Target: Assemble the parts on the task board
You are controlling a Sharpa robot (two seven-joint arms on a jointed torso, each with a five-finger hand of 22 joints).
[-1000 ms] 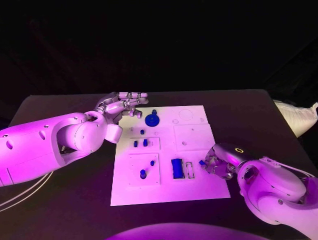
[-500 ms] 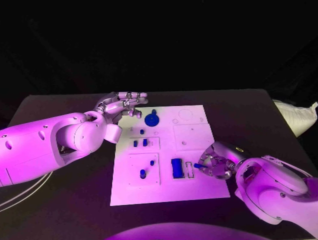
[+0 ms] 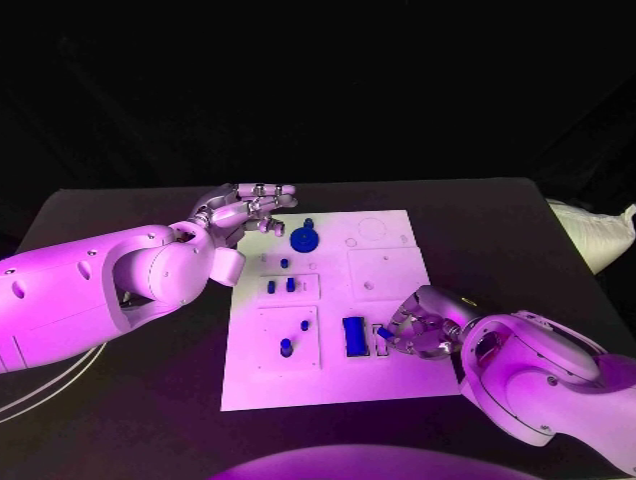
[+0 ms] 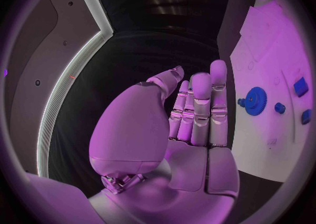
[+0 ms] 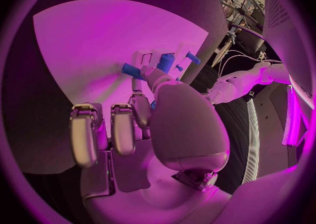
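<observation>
The board [image 3: 333, 330] lies in the middle of the table [image 3: 520, 230], a little below the centre of the head view. The right hand [image 3: 416, 328] comes in from the lower right and sits over the board's right edge, low on the plate. It pinches a small blue peg [image 3: 385, 333] at its fingertips, the peg tip just beside the narrow slot next to the blue block [image 3: 354, 336]. In the right wrist view the peg [image 5: 131, 69] sticks out sideways from the fingertips, the block [image 5: 165, 62] right behind it; two other fingers hang curled and hold nothing.

The left hand [image 3: 243, 210] hovers at the upper left corner of the board, above centre in the frame. Its fingers are straight and close together, gripping nothing; the left wrist view shows the palm [image 4: 181, 129] flat and bare, off the board's edge.

A blue gear [image 3: 305, 239] sits near the board's top left, just right of that hand. Two short pegs [image 3: 281, 286] stand in the left middle panel, and two more blue pieces [image 3: 294, 338] lie in the panel below.
</observation>
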